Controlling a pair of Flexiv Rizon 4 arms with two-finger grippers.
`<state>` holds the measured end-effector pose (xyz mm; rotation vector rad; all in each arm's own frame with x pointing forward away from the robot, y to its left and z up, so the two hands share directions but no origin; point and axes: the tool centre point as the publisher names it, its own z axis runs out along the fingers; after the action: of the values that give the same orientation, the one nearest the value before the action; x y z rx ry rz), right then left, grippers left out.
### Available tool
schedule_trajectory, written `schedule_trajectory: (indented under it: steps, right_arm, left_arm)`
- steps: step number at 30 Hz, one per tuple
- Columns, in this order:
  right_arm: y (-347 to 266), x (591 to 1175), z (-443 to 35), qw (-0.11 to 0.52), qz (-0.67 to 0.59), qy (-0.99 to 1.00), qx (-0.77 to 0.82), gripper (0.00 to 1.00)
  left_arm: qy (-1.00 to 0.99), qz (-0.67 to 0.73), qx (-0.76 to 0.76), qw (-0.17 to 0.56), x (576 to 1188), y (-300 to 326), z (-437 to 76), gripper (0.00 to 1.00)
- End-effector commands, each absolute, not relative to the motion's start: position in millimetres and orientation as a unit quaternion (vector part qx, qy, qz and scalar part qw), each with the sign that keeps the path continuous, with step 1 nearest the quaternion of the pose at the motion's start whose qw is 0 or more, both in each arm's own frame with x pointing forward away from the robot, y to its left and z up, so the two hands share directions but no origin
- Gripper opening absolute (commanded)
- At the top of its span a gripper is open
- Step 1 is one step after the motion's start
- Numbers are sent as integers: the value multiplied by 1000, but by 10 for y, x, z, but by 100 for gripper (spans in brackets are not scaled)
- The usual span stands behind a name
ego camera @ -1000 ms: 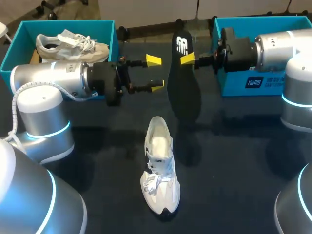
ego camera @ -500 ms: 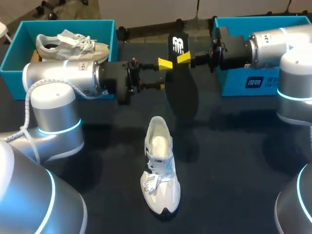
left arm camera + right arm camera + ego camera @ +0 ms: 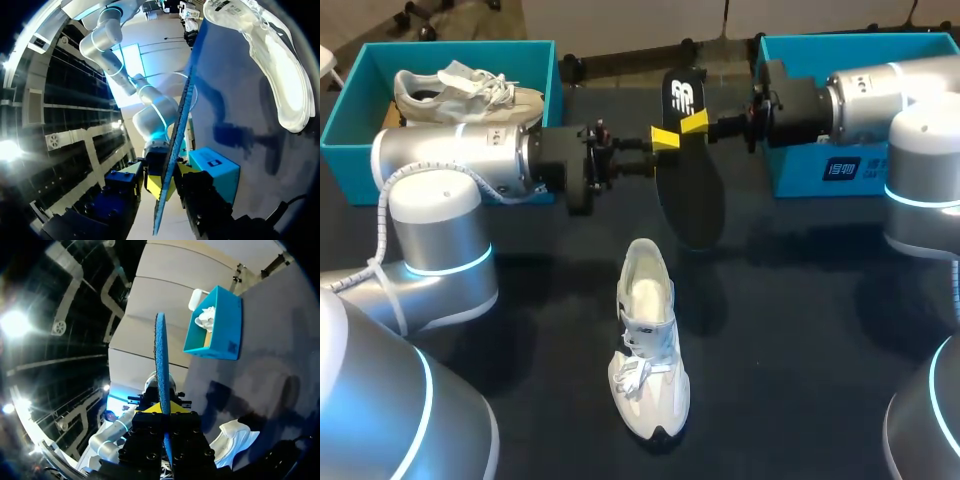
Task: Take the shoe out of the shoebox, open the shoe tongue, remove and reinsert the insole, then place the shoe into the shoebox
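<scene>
Left end effector [image 3: 658, 152] seemingly nearer insole [image 3: 690, 190].

Ahead of your left gripper [image 3: 658, 152] the way is blocked. The insole [image 3: 692, 190] hangs there, with the right gripper [image 3: 695, 122] just beyond it, nose to nose. On the robot's side of both grippers there is passing room over the table [image 3: 800, 330], and the shoe [image 3: 648, 350] stands well apart. The left shoebox [image 3: 548, 75] flanks your left arm, and the right shoebox [image 3: 820, 170] flanks your right arm.
</scene>
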<state>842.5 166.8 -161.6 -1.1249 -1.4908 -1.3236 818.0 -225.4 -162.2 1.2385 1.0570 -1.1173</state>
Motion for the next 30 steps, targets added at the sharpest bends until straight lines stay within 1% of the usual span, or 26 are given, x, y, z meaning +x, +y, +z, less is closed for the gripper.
schedule_trajectory:
  steps: [1, 4, 10, 13, 19, 20, 21, 22, 27, 28, 30]
  right_arm:
    - [1675, 8415, -1629, 412, -527, -592, -449, 0]
    - [1673, 8410, -1623, 411, -528, -591, -450, 0]
    - [1666, 8417, -1623, 411, -529, -590, -450, 0]
    - [1666, 8421, -1625, 413, -528, -591, -450, 0]
    - [1644, 8428, -1627, 413, -527, -590, -451, 0]
    - [1640, 8428, -1626, 413, -527, -590, -451, 0]
    - [1638, 8428, -1626, 413, -528, -589, -451, 0]
    - [1637, 8428, -1626, 413, -529, -589, -452, 0]
    - [1639, 8429, -1621, 413, -532, -585, -451, 0]
    - [1637, 8430, -1618, 413, -533, -585, -451, 11]
    - [1626, 8432, -1613, 412, -534, -584, -451, 37]
  left_arm:
    - [447, -471, 521, 553, 8192, -2303, -1638, 38]
    - [448, -469, 522, 554, 8202, -2308, -1640, 38]
    - [453, -465, 524, 552, 8244, -2356, -1691, 29]
    - [455, -462, 525, 552, 8254, -2381, -1716, 21]
    - [455, -461, 523, 554, 8270, -2409, -1723, 17]
    - [455, -460, 523, 555, 8273, -2415, -1724, 14]
    - [455, -460, 523, 555, 8276, -2421, -1728, 4]
    - [455, -459, 523, 556, 8281, -2427, -1733, 0]
    - [457, -456, 525, 555, 8296, -2425, -1752, 0]
    - [457, -455, 525, 555, 8300, -2418, -1756, 0]
    - [458, -456, 523, 556, 8310, -2396, -1755, 0]
